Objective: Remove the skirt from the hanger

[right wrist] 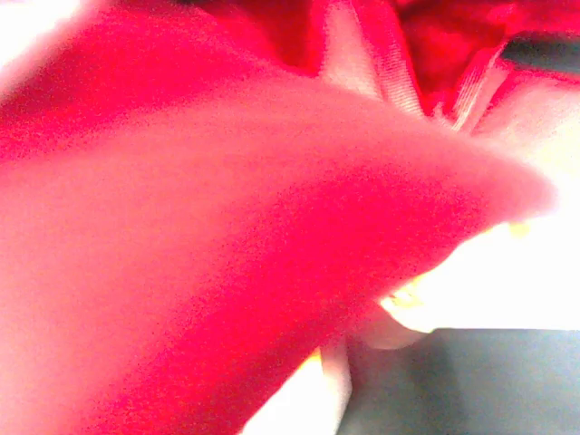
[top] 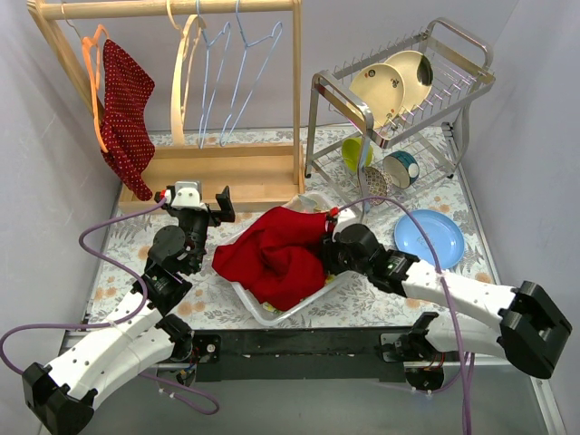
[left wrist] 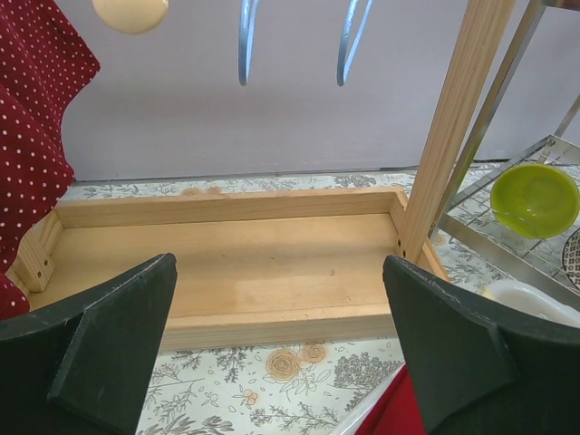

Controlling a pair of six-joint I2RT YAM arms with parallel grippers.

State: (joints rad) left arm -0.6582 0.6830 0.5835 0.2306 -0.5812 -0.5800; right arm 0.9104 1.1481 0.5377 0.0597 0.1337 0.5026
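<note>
On the surface (top: 358, 308), at 11 o'clock: wooden rack (top: 245, 172), carrying a dotted garment (top: 125, 109) on an orange hanger (top: 91, 82) at its left end. At 2 o'clock: wire dish rack (top: 471, 72). Dead centre: white tray (top: 249, 304), heaped with the red skirt (top: 276, 249), off any hanger. At 4 o'clock: blue plate (top: 429, 237). Left tool (top: 195, 207) at the tray's 10 o'clock, fingers spread wide, gripping nothing. Right tool (top: 331, 246) at 3 o'clock, buried in skirt folds; cannot tell whether apart or together.

Plain red cloth (top: 276, 254); dark red garment (top: 125, 109) with white dots, on an orange hanger (top: 91, 91); pale blue plate (top: 429, 237); lime-green bowl (left wrist: 535, 199); tabletop (left wrist: 272, 381) in grey-and-tan floral print.
</note>
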